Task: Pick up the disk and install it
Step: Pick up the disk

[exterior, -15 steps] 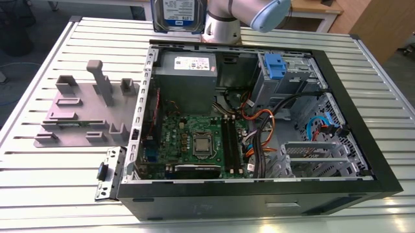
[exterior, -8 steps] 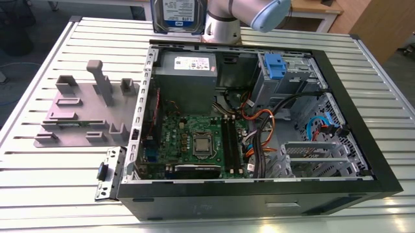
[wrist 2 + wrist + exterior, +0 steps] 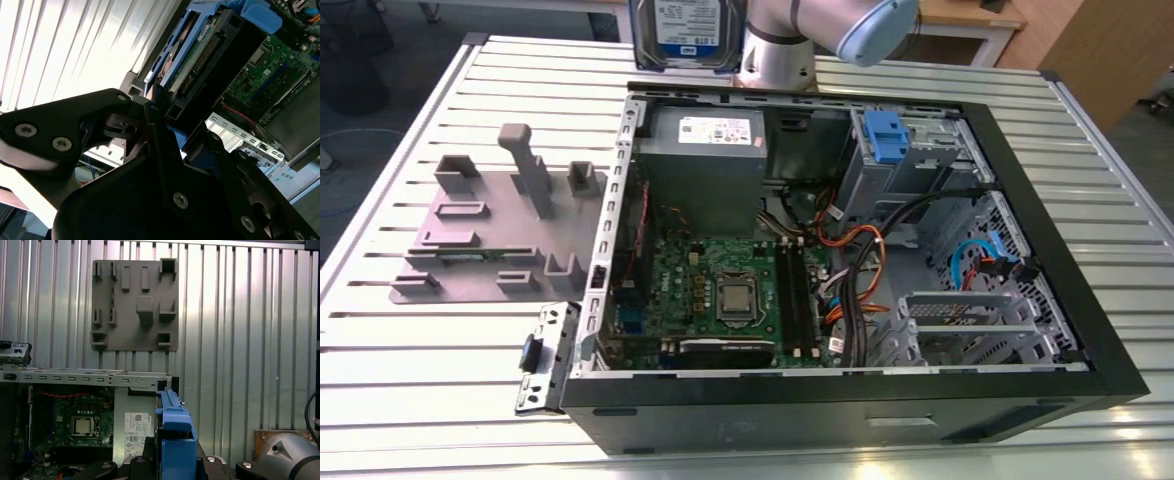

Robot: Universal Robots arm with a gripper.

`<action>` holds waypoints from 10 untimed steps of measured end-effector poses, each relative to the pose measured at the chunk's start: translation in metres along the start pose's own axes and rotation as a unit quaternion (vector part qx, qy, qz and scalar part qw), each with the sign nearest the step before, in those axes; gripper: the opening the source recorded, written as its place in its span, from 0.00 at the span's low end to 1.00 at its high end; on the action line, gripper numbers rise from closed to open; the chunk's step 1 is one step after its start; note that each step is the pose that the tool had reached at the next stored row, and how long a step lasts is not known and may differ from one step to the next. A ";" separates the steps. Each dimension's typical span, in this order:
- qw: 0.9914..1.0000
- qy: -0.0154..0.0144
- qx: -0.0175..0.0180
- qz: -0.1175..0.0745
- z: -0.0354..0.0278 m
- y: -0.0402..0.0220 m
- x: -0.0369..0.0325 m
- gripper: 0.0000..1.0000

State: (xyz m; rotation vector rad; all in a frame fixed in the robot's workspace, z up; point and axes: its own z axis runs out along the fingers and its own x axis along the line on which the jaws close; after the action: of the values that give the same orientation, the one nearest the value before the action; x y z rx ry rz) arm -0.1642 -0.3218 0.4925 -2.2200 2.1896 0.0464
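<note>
Blue-framed disk (image 3: 678,35) — top cut off — hangs above the open case (image 3: 854,405), clamped in the hand (image 3: 172,120).

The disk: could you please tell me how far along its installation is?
Done: the disk is picked up, clamped in its blue frame between the fingers. In hand: it hangs in the air by an edge of the open computer case. Left: the install, as the disk sits in no bay yet.

The arm (image 3: 781,45) is a silvery-grey tube with a pale blue joint cap (image 3: 874,25) — its gripper (image 3: 160,107) is matte black, studded with silver screws (image 3: 180,200).
</note>
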 end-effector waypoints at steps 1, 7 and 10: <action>1.000 0.000 0.000 0.000 0.0000 0.0000 0.0002 0.36; 1.000 0.000 0.000 0.000 -0.0002 0.0001 0.0076 0.36; 1.000 0.000 0.000 0.000 -0.0002 0.0001 0.0082 0.36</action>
State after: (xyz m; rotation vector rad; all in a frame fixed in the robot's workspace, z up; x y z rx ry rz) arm -0.1642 -0.3300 0.4924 -2.2200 2.1896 0.0464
